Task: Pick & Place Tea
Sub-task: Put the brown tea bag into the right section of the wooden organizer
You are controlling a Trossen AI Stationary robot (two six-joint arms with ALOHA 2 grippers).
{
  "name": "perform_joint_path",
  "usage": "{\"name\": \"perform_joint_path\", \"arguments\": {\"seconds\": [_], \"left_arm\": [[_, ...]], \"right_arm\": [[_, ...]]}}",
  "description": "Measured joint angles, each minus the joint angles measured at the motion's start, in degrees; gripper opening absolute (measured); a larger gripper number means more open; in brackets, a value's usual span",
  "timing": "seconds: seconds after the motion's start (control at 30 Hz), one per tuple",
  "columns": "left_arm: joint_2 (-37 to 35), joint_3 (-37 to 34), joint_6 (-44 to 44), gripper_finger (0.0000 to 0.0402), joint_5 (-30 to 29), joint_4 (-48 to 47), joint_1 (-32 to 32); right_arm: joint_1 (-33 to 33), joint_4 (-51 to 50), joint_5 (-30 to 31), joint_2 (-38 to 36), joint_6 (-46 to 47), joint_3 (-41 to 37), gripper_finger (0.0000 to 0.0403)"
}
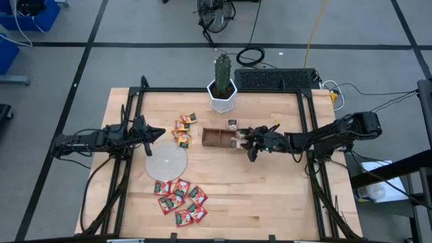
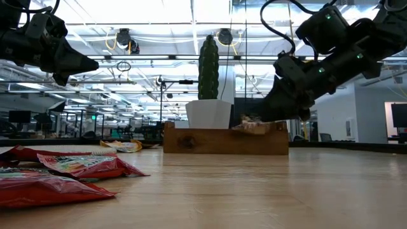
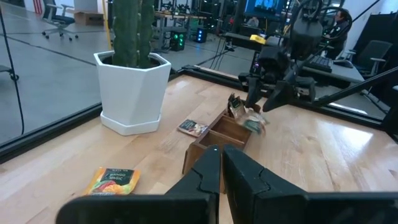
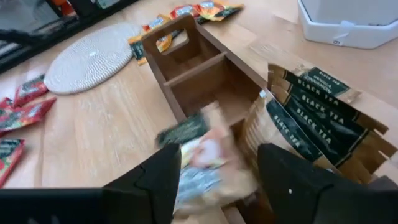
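Note:
The brown three-compartment tray (image 1: 214, 138) stands mid-table. My right gripper (image 4: 217, 155) hangs open over its right end, a blurred whitish sachet (image 4: 199, 158) between the fingers. Whitish sachets with dark print (image 4: 311, 115) stand on edge in that end compartment. One more whitish sachet (image 1: 232, 123) lies flat behind the tray. Orange-yellow sachets (image 1: 183, 131) lie left of the tray, red ones (image 1: 180, 199) near the front edge. My left gripper (image 1: 160, 131) is shut and hovers above the far edge of the grey disc (image 1: 167, 160). My right gripper comes slanting down from the table's right, over the tray's right end. The blurred whitish sachet (image 3: 252, 121) sits between and below its fingers, at the tray's top edge. Whether the fingers touch it, I cannot tell.
A cactus in a white pot (image 1: 222, 94) stands just behind the tray. A black keyboard (image 1: 277, 79) lies at the far edge. Bare wood shows in front of the tray and on the near right of the table.

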Motion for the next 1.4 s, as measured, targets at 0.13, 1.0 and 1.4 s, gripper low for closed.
{"name": "perform_joint_path", "arguments": {"seconds": [0.13, 1.0, 1.4], "left_arm": [[0.0, 0.0, 0.0, 0.0021, 0.0, 0.0, 0.0], [0.0, 0.0, 0.0, 0.0021, 0.0, 0.0, 0.0], [0.0, 0.0, 0.0, 0.0021, 0.0, 0.0, 0.0]], "right_arm": [[0.0, 1.7, 0.6, 0.0, 0.3, 0.0, 0.0198], [13.3, -47.7, -0.7, 24.0, -35.6, 37.0, 0.0187], [12.9, -50.5, 6.3, 26.0, -27.8, 38.6, 0.0099]]}}
